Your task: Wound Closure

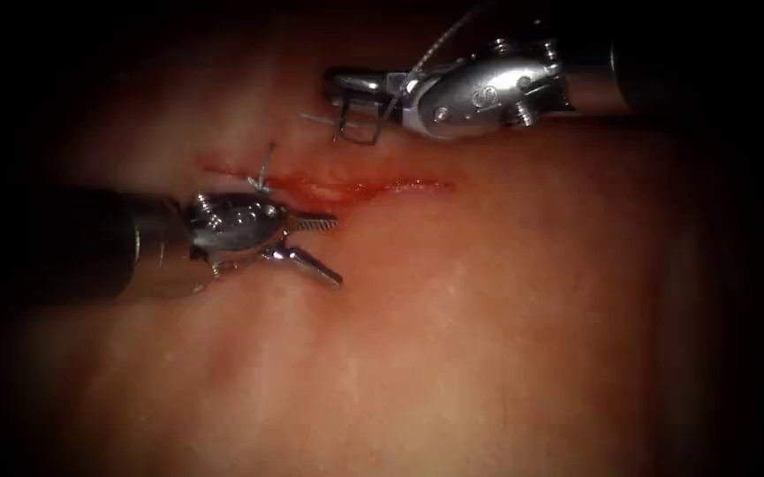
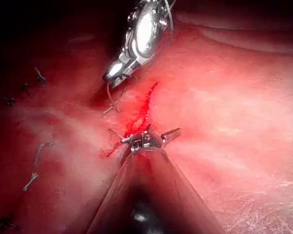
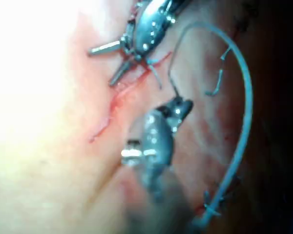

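Above the cut [image 1: 346, 187], on the far side of the tissue [image 1: 505, 336] in the endoscope view, the right tool [image 1: 346, 86] has its fingers together on the needle [image 1: 357, 119], which hangs below the tips, clear of the tissue as far as I can tell; where along its curve the hold sits is hard to read. Thread [image 3: 244, 107] arcs away from this tool in the right wrist view. The left tool [image 1: 315, 243] lies just below the cut's left end with its fingers apart, holding nothing, beside a knot [image 1: 262, 181] with short thread ends. My judgement: a good stitch needs the needle held firmly, its point square to the cut's edge, and the empty left tool steadying the tissue without crushing it
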